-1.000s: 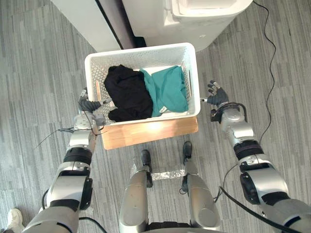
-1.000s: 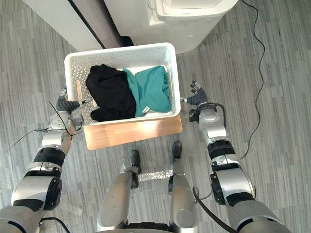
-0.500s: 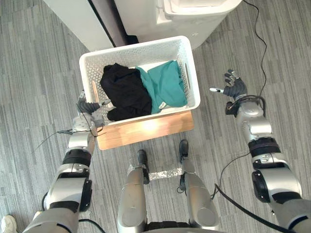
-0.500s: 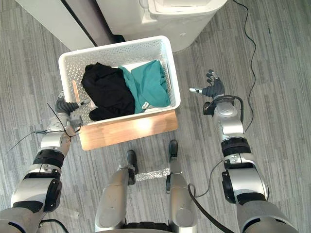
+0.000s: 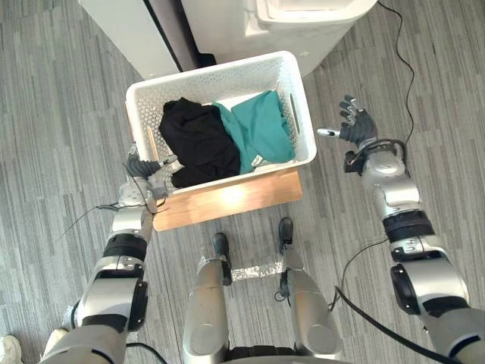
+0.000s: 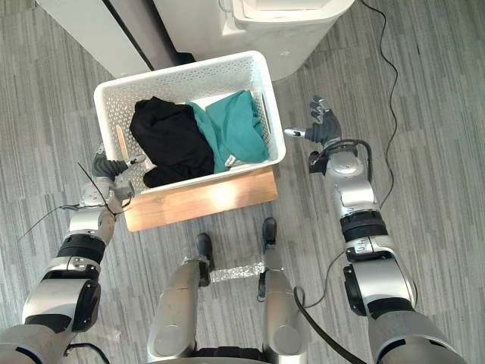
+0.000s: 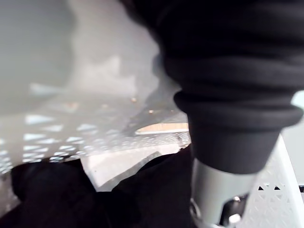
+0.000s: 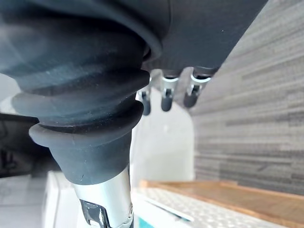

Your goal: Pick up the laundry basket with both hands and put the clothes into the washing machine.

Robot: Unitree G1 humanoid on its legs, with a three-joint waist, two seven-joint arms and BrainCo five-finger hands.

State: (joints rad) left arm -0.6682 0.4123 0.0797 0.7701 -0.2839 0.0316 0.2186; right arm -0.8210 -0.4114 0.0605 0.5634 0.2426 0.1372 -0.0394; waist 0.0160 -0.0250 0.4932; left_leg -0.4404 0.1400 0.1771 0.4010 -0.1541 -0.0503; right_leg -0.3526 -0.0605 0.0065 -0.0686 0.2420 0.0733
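Note:
A white perforated laundry basket (image 5: 301, 98) rests on a low wooden platform (image 5: 227, 199), and its front right corner hangs past the platform's edge. Inside lie a black garment (image 5: 198, 144) on the left and a teal garment (image 5: 261, 133) on the right. My left hand (image 5: 141, 167) is pressed against the basket's left wall near the front corner; the left wrist view looks over the rim at the black garment (image 7: 71, 194). My right hand (image 5: 358, 129) hovers open beside the basket's right wall, thumb tip close to the rim, holding nothing.
The white washing machine (image 5: 303, 23) stands just beyond the basket. A white cabinet (image 5: 125, 34) with a dark gap (image 5: 170, 30) sits to its left. Grey plank floor (image 5: 61, 114) surrounds the platform. A person's white shoe (image 5: 9, 350) shows at the lower left.
My right hand left the basket's right side, swung out to the right, and has now come partway back toward the wall. The left hand stayed at the left wall. The camera shifted slightly.

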